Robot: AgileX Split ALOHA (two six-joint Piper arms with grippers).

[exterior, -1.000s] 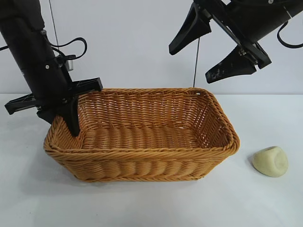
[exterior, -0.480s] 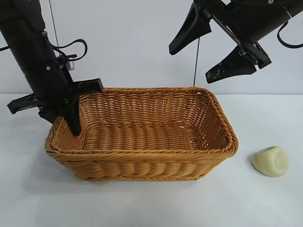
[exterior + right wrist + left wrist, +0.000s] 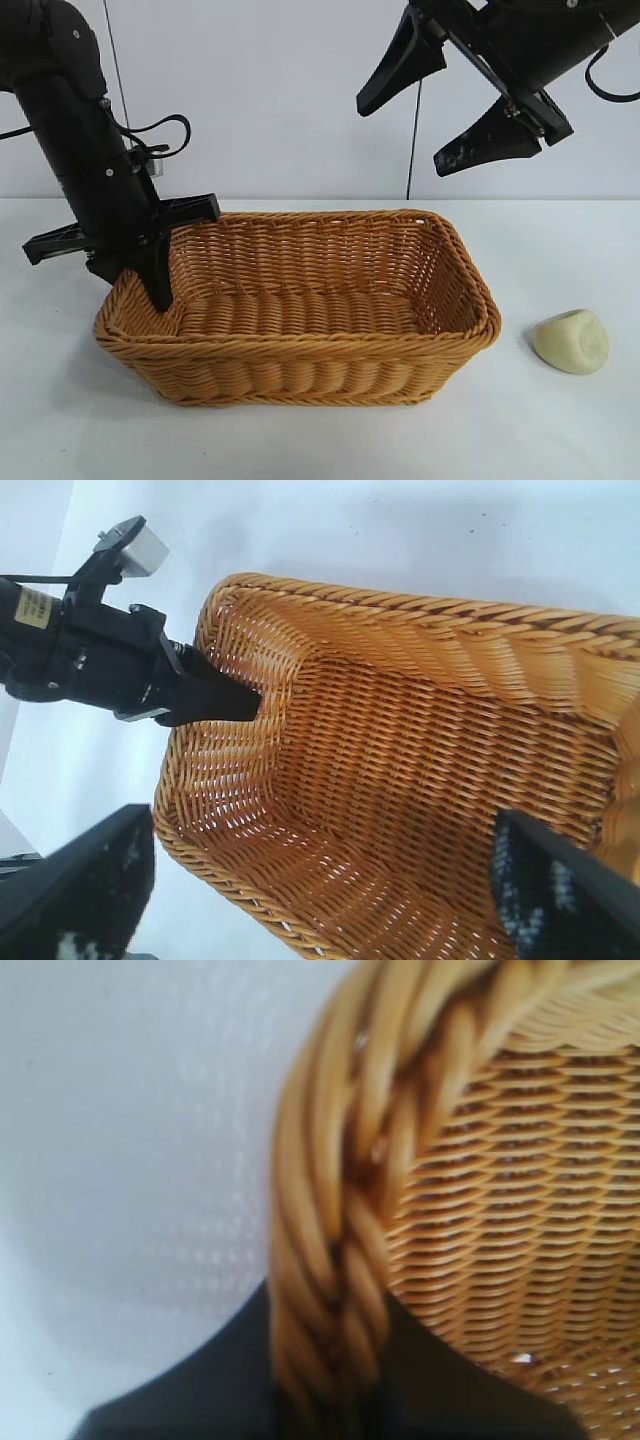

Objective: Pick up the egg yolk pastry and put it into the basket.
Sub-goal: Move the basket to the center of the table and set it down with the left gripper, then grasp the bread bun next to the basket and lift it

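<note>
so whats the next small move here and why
Probably let go of the basket with the left hand and lift it clear, while the right hand stays open and high above the basket. The egg yolk pastry lies alone on the table off the basket's right end. The left hand straddles the basket's left rim, so it's the one to move.

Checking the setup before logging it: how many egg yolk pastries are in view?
1. The egg yolk pastry lies on the table to the right of the basket, outside it. None shows inside the basket.

Level front view, wrist views sharing basket (image 3: 300, 300)
</note>
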